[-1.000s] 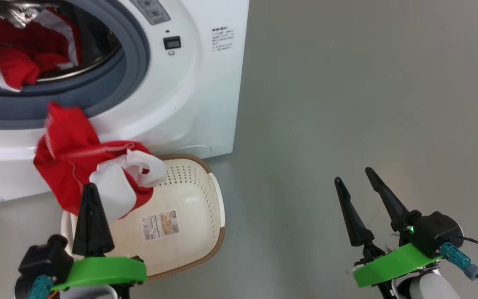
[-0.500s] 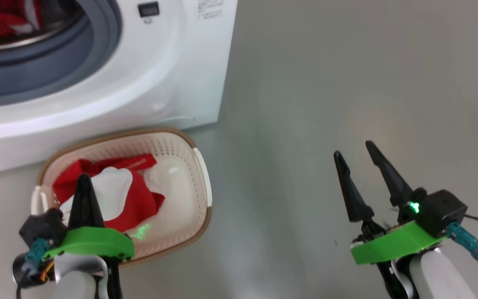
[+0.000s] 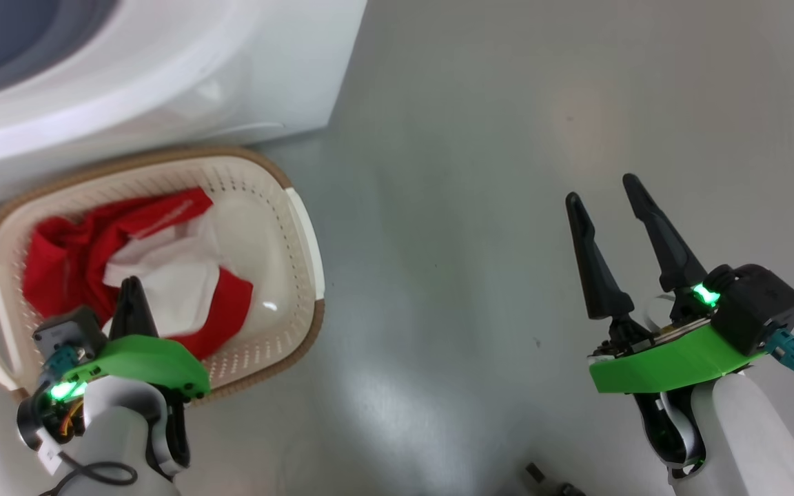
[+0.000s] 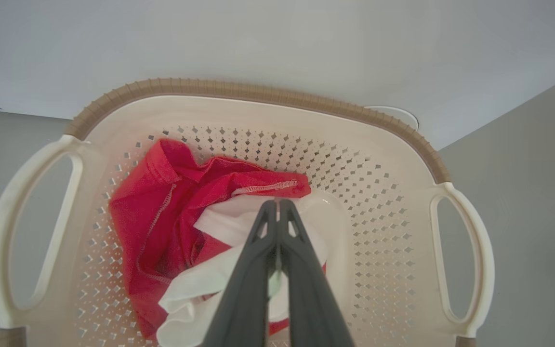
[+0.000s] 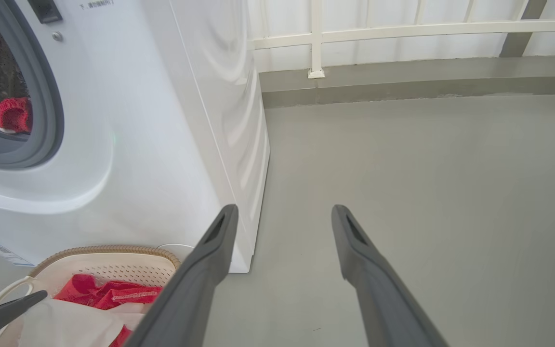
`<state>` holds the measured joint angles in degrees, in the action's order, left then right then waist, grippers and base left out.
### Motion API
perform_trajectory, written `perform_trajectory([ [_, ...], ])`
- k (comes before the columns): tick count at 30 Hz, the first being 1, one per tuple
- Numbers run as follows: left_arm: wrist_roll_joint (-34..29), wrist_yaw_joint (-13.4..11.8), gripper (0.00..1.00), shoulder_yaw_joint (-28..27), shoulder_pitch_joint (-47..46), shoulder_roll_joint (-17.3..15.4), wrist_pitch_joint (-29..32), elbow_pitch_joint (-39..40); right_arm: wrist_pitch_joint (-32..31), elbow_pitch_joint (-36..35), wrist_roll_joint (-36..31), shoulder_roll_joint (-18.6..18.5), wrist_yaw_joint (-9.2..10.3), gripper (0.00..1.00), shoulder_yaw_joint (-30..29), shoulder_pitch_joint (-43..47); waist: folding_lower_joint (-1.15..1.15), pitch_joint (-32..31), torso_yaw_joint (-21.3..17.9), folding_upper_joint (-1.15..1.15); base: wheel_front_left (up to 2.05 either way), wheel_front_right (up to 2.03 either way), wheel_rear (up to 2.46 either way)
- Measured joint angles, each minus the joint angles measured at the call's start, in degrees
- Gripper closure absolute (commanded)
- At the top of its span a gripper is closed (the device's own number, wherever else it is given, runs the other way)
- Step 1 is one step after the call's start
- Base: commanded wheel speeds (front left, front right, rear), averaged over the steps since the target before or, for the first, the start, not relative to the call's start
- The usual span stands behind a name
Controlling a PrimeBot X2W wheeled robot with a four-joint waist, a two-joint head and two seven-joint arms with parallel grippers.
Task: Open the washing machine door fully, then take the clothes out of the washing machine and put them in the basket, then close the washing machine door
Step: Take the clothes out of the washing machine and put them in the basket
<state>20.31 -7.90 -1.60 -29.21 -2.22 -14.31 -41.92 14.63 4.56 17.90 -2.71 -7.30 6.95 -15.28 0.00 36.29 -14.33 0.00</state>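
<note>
The left arm reaches down over the basket [image 3: 304,234], its pincer [image 3: 132,284] pointing into it with the jaws pressed together. In the left wrist view a sliver of white cloth shows between the fingers [image 4: 306,270], so the left pincer [image 4: 277,203] is pinching the clothes [image 4: 162,212]. The red and white bundle [image 3: 73,262] lies in the basket [image 4: 258,91] under and to the left of the tips.

The right arm is held well to the right over the bare floor [image 3: 473,172], its pincer [image 3: 598,189] spread wide and empty.

The left wrist hides the basket's near rim. The washing machine [image 3: 163,69] is cut off at the top of the head view. From the right pincer [image 5: 284,209], more red cloth [image 5: 12,113] shows in the drum up to the left.

A second ago the garment hung from the left pincer above the basket; now it rests inside. The camera has tilted down since.
</note>
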Motion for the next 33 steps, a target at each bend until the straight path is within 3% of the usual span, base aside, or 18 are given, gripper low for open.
perform_trajectory([
  [16, 0.0, 2.0, 1.00, -1.1, -5.5, 0.1, 0.0, -12.2, 0.0, 0.1, 0.8, 0.0, 0.00, 0.00, 0.1, -1.7, 0.00, 3.5, -0.7, 0.00, 0.00, 0.00, 0.00],
  [19, 0.1, 2.5, 0.46, -0.9, -6.0, 0.1, 0.0, -13.4, 0.0, 0.3, 0.8, 0.0, 0.00, 0.00, 0.1, -1.7, 0.00, 2.8, -0.5, 0.00, 0.00, 0.00, 0.00],
  [20, 0.4, 2.4, 0.10, -0.9, -6.0, 0.1, 0.0, -13.4, 0.0, 0.3, 0.8, 0.0, 0.00, 0.00, 0.2, -1.7, 0.00, 2.5, -0.4, 0.00, 0.00, 0.00, 0.00],
  [21, 0.6, 2.4, 0.00, -0.9, -6.0, 0.1, 0.0, -13.4, 0.0, 0.3, 0.8, 0.0, 0.00, 0.00, 0.2, -1.7, 0.00, 2.2, -0.3, 0.00, 0.00, 0.00, 0.00],
  [29, 1.4, 2.2, 0.00, 1.4, -5.9, 0.2, 0.0, -9.5, 0.0, 1.2, -1.6, -0.5, 0.00, 0.00, 0.9, -1.3, 0.00, -1.1, 1.0, 0.00, 0.00, 0.00, 0.00],
  [33, 1.5, 0.3, 0.00, 3.1, -3.2, 0.2, 0.0, -4.2, 0.0, 1.6, -2.4, -0.6, 0.00, 0.00, 0.9, -0.1, 0.00, -3.8, 2.1, 0.00, 0.00, 0.00, 0.00],
])
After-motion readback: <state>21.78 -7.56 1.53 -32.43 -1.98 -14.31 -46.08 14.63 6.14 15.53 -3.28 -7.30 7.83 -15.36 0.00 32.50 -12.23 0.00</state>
